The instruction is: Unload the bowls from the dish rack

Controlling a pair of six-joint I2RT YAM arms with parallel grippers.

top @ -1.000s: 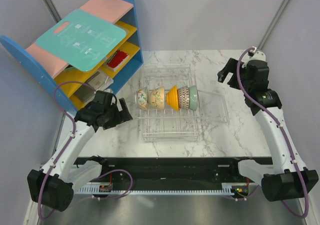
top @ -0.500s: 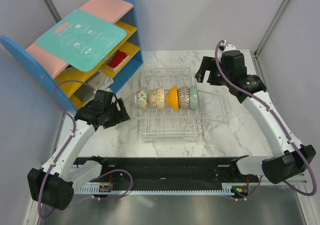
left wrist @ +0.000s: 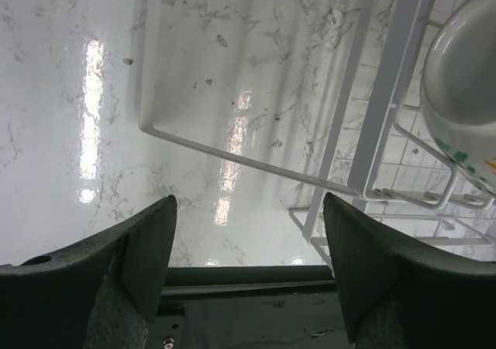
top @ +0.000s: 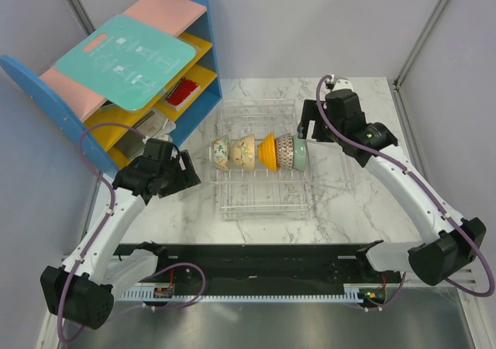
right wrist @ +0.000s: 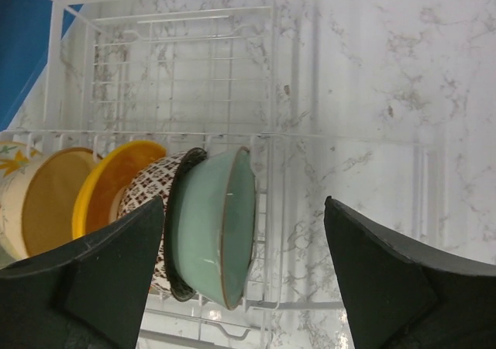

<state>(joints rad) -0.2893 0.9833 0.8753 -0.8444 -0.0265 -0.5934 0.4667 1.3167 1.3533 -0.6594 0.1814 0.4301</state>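
Note:
The wire dish rack (top: 256, 118) stands mid-table with five bowls on edge in a row: two cream floral bowls (top: 221, 153) (top: 244, 152), an orange one (top: 267, 153), a mesh-patterned one (top: 284, 150) and a mint green one (top: 299, 150). My right gripper (top: 308, 129) is open and empty, above the row's right end. In the right wrist view the mint bowl (right wrist: 209, 236) lies between and below the fingers of the right gripper (right wrist: 244, 205), with the mesh bowl (right wrist: 147, 205) behind it. My left gripper (top: 191, 175) is open and empty, left of the rack. Its wrist view shows rack wire (left wrist: 363, 132) and a cream bowl (left wrist: 457, 77).
A blue-and-yellow shelf unit (top: 190, 46) with a teal cutting board (top: 128, 58) on top stands at the back left, close to the left arm. The rack's back half (right wrist: 155, 77) holds no bowls. Marble table (top: 364, 202) lies right of the rack.
My right arm has swung left from the table's far right edge to the rack and now hovers at the mint bowl's end. The left arm has hardly moved.

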